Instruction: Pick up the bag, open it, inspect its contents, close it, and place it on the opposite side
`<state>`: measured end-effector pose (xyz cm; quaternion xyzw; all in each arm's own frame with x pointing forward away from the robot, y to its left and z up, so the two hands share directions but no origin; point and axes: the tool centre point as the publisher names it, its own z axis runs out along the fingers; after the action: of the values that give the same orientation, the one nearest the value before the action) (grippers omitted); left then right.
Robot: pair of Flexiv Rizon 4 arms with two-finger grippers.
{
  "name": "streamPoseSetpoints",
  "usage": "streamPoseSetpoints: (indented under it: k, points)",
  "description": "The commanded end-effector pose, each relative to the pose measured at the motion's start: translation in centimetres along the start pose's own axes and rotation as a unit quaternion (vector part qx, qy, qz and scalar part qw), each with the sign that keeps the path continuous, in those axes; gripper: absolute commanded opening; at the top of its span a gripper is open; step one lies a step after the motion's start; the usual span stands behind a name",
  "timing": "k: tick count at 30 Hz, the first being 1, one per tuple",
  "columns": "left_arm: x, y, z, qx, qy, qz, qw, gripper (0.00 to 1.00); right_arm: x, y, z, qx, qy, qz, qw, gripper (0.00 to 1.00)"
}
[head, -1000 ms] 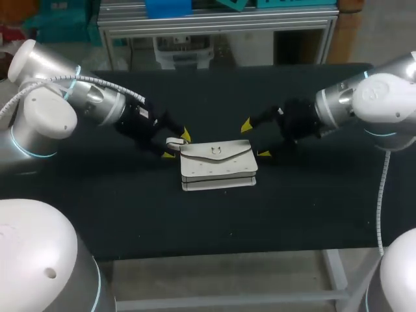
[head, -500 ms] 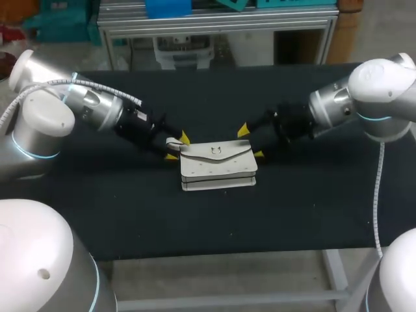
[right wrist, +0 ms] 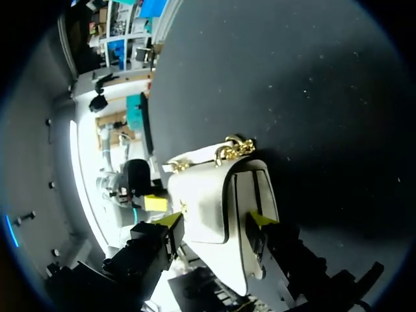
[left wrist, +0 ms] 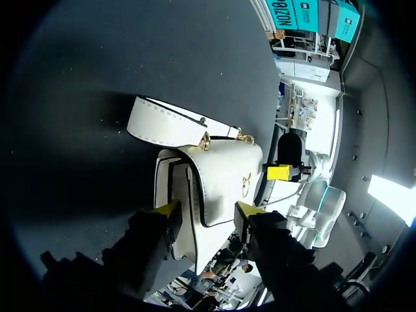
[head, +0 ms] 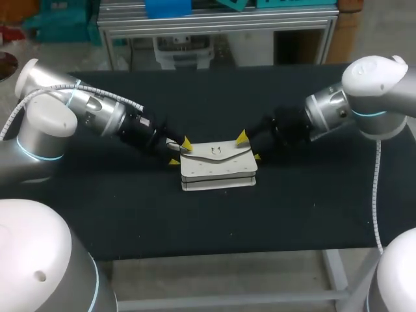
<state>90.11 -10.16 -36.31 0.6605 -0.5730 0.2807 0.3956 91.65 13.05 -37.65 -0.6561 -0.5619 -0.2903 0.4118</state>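
Flanking the bag: left gripper (head: pixel 180 151) at one end, right gripper (head: pixel 249 146) at the other, both low over the worktop (head: pixel 208 97).
Bag (head: pixel 218 170): white, flap-fronted, lying near the middle of the black worktop; flap down, with a small gold clasp (head: pixel 218 151) on its face.
Left gripper, state: partly open and closing. In the left wrist view (left wrist: pixel 207 214) the two yellow tips sit on either side of the bag's (left wrist: pixel 221 169) near end, which lies in the gap; no firm squeeze shows.
Right gripper, state: also partly open and closing. In the right wrist view (right wrist: pixel 214 221) the bag's (right wrist: pixel 201 192) end lies between its yellow tips, and no clear pinch shows.
Strap (left wrist: pixel 162 120): white, stitched, lying flat on the worktop ahead of the left gripper, joined to the bag by gold fittings.
Chain (right wrist: pixel 234 148): short gold links at the bag's upper corner, ahead of the right gripper.
Cross-sightings: each wrist view catches a yellow tip of the other gripper beyond the far end of the bag.
Arms: left arm (head: pixel 97 114) comes in from the left side, right arm (head: pixel 338 110) from the right, both angled down toward the bag.
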Motion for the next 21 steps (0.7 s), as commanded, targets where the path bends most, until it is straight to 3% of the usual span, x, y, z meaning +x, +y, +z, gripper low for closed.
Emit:
streamPoseSetpoints:
  k: [1, 6, 10, 12, 14, 19, 21]
  points:
    - [-0.8, -0.9, 0.7, -0.006, 0.014, -0.005, 1.000, 0.37, -0.4, 0.6, 0.8, 0.003, 0.004, 0.001, 1.000, 0.57]
    - [-1.5, -1.2, 1.4, -0.014, 0.018, -0.014, 1.000, 0.38, -0.6, 0.6, 1.2, -0.003, -0.001, 0.001, 1.000, 0.50]
    - [-1.9, -1.2, 1.8, -0.016, 0.016, -0.019, 1.000, 0.33, -1.1, 0.6, 1.5, -0.002, -0.002, 0.005, 1.000, 0.49]
    - [-2.0, -1.2, 2.0, -0.018, 0.015, -0.020, 1.000, 0.21, -1.4, 0.6, 1.6, -0.002, -0.003, 0.006, 1.000, 0.44]
    - [-2.0, -1.2, 2.0, -0.018, 0.014, -0.020, 1.000, 0.15, -1.5, 0.5, 1.7, -0.005, -0.008, 0.007, 1.000, 0.00]
    - [-1.6, -0.8, 1.8, -0.014, 0.015, -0.015, 1.000, 0.16, -1.8, 0.4, 1.6, -0.007, -0.004, 0.006, 1.000, 0.00]
    - [-1.5, -0.7, 1.7, -0.012, 0.015, -0.013, 1.000, 0.29, -1.9, 0.4, 1.5, -0.011, -0.002, 0.008, 1.000, 0.00]
